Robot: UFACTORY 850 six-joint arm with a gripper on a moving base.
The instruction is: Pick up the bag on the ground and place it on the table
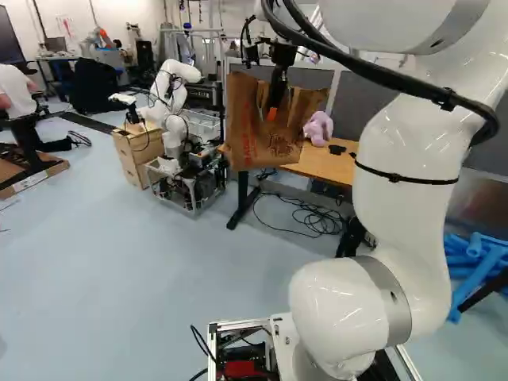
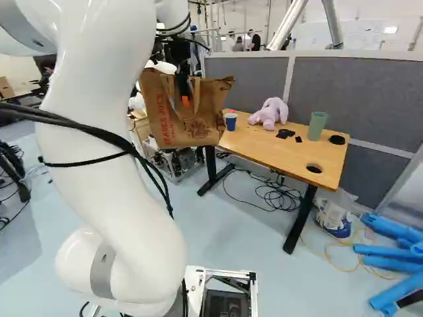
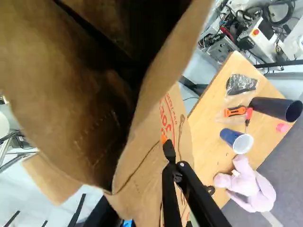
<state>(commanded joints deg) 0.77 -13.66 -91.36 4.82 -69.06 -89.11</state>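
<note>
My gripper (image 1: 272,113) is up in the air with the brown paper bag (image 1: 242,136) hanging from it, upright and off the floor. In the right base view the bag (image 2: 165,119) hangs at the near left end of the wooden table (image 2: 284,155), overlapping that end in the picture. The wrist view has the gripper (image 3: 166,144) shut on the bag's upper part by the handle, the bag's open mouth beside the fingers. Whether any of the bag is over the tabletop I cannot tell.
On the table are a pink plush toy (image 2: 269,113), a blue cup (image 2: 230,121), a green cup (image 2: 317,125) and, in the wrist view, an orange-handled tool (image 3: 235,111). Another robot (image 1: 168,103) stands left of the table. Blue tubes (image 2: 390,251) lie at the right.
</note>
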